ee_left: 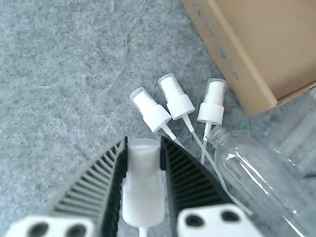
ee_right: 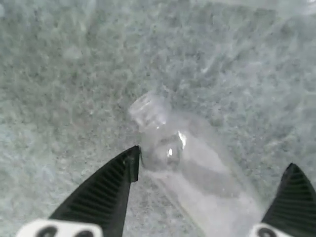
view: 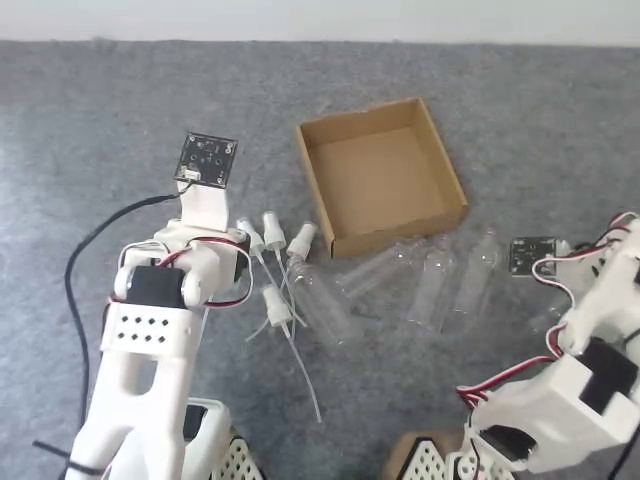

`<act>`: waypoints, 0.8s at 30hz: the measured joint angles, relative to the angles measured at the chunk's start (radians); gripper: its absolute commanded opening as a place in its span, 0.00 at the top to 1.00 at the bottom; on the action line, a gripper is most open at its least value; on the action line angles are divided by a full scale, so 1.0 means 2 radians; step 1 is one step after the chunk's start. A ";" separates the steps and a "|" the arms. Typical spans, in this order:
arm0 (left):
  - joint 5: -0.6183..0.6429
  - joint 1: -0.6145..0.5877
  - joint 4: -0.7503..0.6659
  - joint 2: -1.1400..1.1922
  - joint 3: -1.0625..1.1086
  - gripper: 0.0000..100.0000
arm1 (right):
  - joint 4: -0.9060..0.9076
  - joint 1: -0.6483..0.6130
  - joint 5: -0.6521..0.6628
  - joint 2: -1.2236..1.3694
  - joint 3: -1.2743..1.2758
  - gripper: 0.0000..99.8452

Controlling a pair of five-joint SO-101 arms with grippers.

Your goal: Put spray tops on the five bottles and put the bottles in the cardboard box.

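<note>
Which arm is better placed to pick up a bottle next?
Right. The right tool is open astride a lying bottle with no top. The left tool is shut on a spray top, so it's occupied.

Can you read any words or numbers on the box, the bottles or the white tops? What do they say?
No text can be read.
cardboard box: a few tiny blue marks on its outer wall, too small and blurred to read.
bottles: clear, with no label to be seen.
spray tops: plain white, with no writing to be seen.
</note>
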 measured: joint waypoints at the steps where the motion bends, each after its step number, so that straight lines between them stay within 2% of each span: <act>1: 0.000 -0.001 0.000 0.000 0.000 0.99 | -0.007 0.000 -0.002 0.000 0.004 0.69; 8: 0.000 0.000 0.000 0.000 0.000 0.99 | -0.031 0.000 -0.130 0.000 0.006 0.93; 13: 0.000 0.000 0.000 0.000 0.000 0.99 | -0.032 -0.007 -0.264 0.000 0.006 0.98; 17: 0.000 0.000 0.000 0.000 0.000 0.99 | -0.037 -0.015 -0.404 0.000 0.006 0.98; 24: 0.000 -0.001 0.000 0.000 0.000 0.99 | -0.072 -0.021 -0.740 0.000 0.006 0.98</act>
